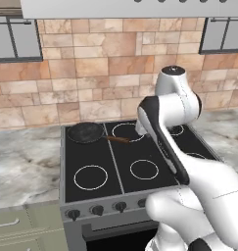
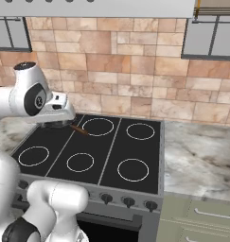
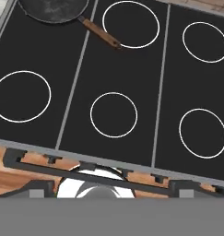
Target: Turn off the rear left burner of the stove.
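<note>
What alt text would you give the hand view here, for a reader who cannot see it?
Looking down on the stove, a flat black glass top with white ring burners in two rows. A dark frying pan sits on the rear left burner at the top left, its brown handle angling toward the rear middle ring. The stove's grey front edge runs along the bottom.

Tan stone-tile wall (image 1: pixel 91 73), grey-framed windows (image 2: pixel 213 40), marble counters (image 2: pixel 197 156).
</note>
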{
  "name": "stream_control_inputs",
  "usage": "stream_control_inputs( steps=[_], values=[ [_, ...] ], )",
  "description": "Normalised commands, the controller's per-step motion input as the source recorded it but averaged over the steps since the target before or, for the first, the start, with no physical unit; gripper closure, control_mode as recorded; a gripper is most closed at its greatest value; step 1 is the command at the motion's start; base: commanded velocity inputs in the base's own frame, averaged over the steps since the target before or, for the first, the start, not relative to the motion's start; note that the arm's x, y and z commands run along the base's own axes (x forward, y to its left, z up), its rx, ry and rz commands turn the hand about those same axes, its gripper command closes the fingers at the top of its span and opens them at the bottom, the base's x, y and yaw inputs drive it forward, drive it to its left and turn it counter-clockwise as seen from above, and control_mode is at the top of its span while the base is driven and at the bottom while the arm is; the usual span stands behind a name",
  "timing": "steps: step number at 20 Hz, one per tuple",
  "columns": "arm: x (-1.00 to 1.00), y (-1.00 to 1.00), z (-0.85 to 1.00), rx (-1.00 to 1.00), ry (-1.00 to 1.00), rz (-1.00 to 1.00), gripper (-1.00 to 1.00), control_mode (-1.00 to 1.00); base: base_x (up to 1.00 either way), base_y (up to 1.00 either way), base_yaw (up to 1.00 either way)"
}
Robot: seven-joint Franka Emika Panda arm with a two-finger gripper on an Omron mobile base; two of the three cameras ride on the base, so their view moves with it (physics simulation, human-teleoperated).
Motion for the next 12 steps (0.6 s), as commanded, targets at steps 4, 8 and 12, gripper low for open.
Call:
stream_control_inputs(
  steps=[4, 8, 12],
  values=[
    [-0.36, 0.61, -0.14, -0.16, -0.05, 0.17, -1.00, -1.00, 0.00, 0.00, 0.00],
    [-0.32, 0.56, -0.14, -0.15, 0.00, 0.23, -1.00, -1.00, 0.00, 0.00, 0.00],
    [-0.42, 0.33, -0.24, -0.13, -0.04, 0.29, -1.00, -1.00, 0.00, 0.00, 0.00]
  ],
)
